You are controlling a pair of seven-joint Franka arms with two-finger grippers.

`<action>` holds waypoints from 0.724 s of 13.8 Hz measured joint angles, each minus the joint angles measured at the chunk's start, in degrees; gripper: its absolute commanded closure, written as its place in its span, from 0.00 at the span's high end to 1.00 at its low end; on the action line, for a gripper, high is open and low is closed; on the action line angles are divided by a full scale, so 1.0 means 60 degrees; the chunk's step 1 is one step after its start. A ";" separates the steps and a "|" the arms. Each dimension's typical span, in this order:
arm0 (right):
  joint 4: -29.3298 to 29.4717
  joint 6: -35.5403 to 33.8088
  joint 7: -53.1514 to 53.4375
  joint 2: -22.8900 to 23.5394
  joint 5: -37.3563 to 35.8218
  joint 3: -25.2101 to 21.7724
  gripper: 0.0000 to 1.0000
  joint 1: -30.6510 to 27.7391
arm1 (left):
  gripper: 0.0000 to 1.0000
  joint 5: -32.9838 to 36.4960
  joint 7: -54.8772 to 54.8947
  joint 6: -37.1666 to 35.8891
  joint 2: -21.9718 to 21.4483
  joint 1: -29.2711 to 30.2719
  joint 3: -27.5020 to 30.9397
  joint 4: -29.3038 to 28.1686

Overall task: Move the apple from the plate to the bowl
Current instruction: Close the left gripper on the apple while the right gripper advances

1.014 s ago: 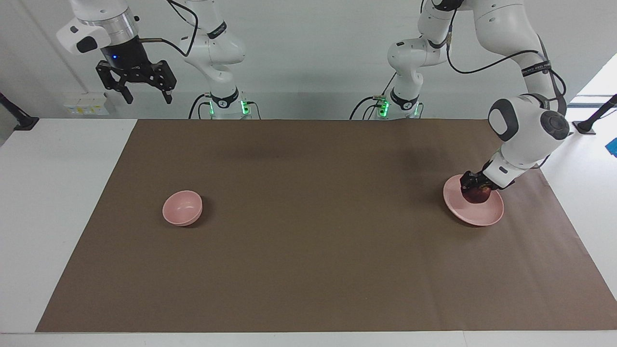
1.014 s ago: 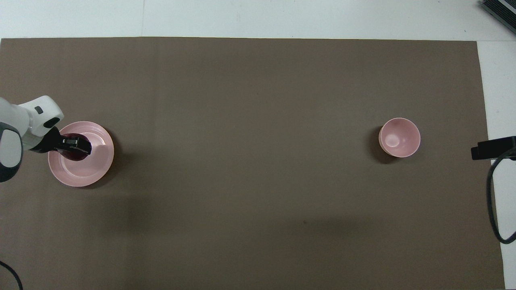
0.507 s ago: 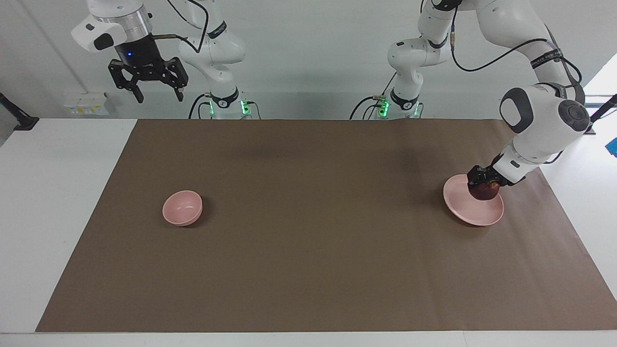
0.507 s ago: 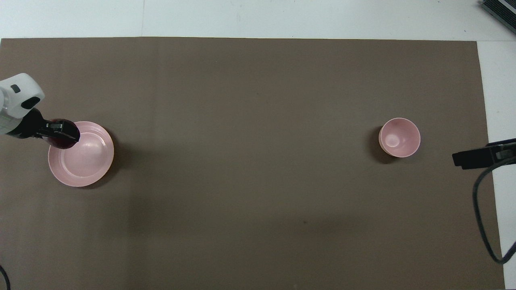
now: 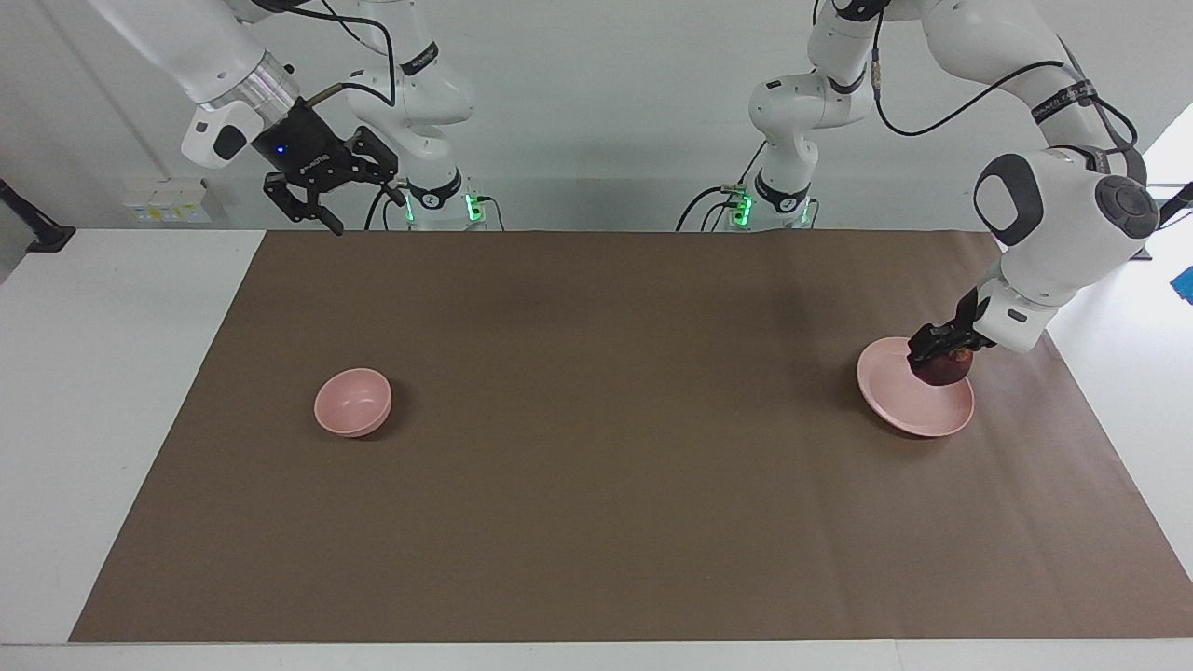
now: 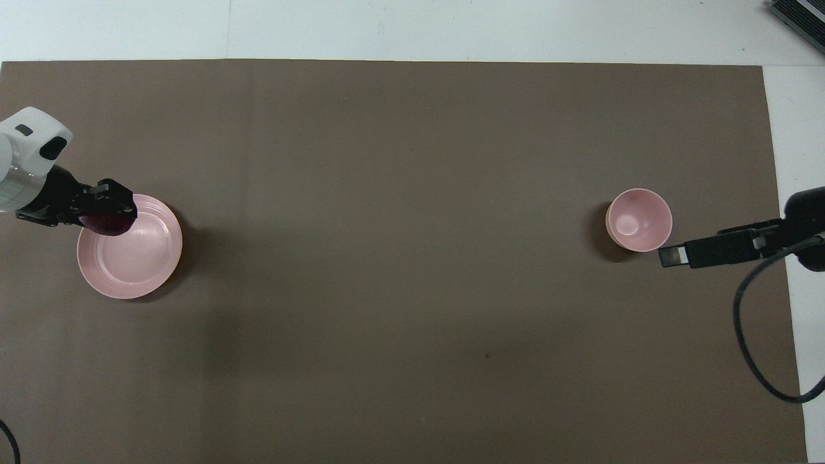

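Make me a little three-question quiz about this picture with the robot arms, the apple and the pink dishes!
1. True or false: the apple sits in the bowl.
2. Which gripper is shut on the apple?
A. left gripper
B. right gripper
3. Fill in: the apple is over the rim of the pink ____.

Key:
1. False; the bowl is empty.
2. A; the right gripper is open, up in the air at its own end of the table.
3. plate.

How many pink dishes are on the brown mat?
2. The wide plate lies at the left arm's end, under the apple held by the left gripper. The small bowl sits at the right arm's end.
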 measured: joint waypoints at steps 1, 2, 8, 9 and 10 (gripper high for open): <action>-0.0292 0.0203 -0.0474 0.0005 0.0353 0.0000 1.00 -0.0044 | 0.00 -0.0058 -0.0130 -0.0180 0.0004 -0.0043 -0.0005 0.0003; -0.0637 0.0403 -0.1062 0.0021 0.0704 -0.0012 1.00 -0.0154 | 0.00 -0.0104 -0.0234 -0.0636 0.0005 -0.0093 -0.0008 0.0003; -0.1972 0.0608 -0.2019 0.0148 0.2838 -0.0050 1.00 -0.0595 | 0.00 -0.1807 -0.0549 -0.2276 0.0005 -0.0414 -0.0037 0.0006; -0.2122 0.0608 -0.2035 0.0147 0.3016 -0.0051 1.00 -0.0632 | 0.00 -0.2116 -0.0575 -0.2408 0.0005 -0.0483 -0.0038 0.0010; -0.2263 0.0607 -0.2047 0.0138 0.3249 -0.0050 1.00 -0.0672 | 0.00 -0.2419 -0.0736 -0.2616 0.0006 -0.0551 -0.0038 0.0017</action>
